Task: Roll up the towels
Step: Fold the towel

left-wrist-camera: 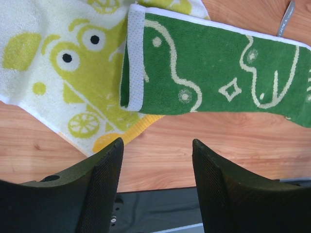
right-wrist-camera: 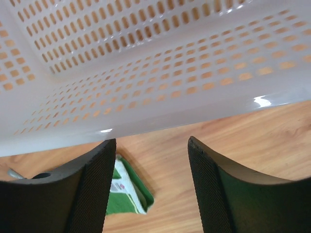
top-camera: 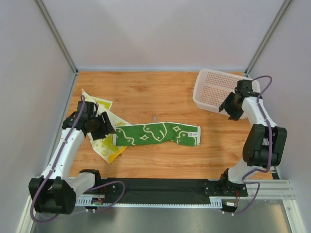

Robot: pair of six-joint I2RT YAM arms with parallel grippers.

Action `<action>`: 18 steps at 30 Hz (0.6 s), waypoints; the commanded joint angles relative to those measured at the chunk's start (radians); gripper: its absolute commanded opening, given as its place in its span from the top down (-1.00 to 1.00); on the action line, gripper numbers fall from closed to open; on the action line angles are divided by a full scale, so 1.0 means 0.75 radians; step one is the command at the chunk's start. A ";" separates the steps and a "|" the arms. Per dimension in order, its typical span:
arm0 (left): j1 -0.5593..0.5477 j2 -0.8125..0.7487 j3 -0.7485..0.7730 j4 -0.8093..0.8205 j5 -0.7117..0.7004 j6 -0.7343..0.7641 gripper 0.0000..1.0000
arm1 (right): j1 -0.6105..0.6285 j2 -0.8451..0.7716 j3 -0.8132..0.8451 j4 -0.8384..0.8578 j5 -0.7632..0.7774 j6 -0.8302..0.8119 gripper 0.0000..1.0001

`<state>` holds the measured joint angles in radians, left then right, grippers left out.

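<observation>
The dark green towel (top-camera: 158, 134) with white line drawings lies stretched out flat across the middle of the wooden table. Its left end overlaps the cream-yellow towel (top-camera: 103, 145) with lime-green patterns, which lies crumpled at the left. My left gripper (top-camera: 106, 130) hovers open over that overlap. In the left wrist view the green towel (left-wrist-camera: 218, 77) and the cream-yellow towel (left-wrist-camera: 58, 63) lie just beyond my empty left gripper (left-wrist-camera: 158, 145). My right gripper (top-camera: 228, 108) stands open at the front of the basket, empty in the right wrist view (right-wrist-camera: 152, 143), with a corner of the green towel (right-wrist-camera: 129, 194) below.
A white perforated plastic basket (top-camera: 214, 90) stands at the back right; its wall (right-wrist-camera: 146, 73) fills the upper part of the right wrist view. A black base strip (top-camera: 160, 187) runs along the table's near edge. White walls enclose the table on the left, back and right.
</observation>
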<state>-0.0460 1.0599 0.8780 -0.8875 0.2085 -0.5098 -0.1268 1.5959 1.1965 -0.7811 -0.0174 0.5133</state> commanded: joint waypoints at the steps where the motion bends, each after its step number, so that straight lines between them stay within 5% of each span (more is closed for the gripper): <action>1: -0.008 0.004 -0.003 0.007 0.019 0.005 -0.31 | -0.097 0.058 0.125 -0.010 0.007 -0.050 -0.24; 13: -0.018 0.035 0.003 0.009 0.053 0.019 -0.30 | -0.211 0.341 0.558 -0.110 0.123 -0.048 -0.18; 18: -0.018 0.047 0.071 -0.044 0.019 0.072 -0.30 | -0.160 0.119 0.418 -0.094 -0.111 -0.028 -0.22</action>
<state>-0.0566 1.0912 0.8791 -0.8932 0.2329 -0.4938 -0.2752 1.8332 1.5734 -0.8478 0.0063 0.4892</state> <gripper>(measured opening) 0.653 0.600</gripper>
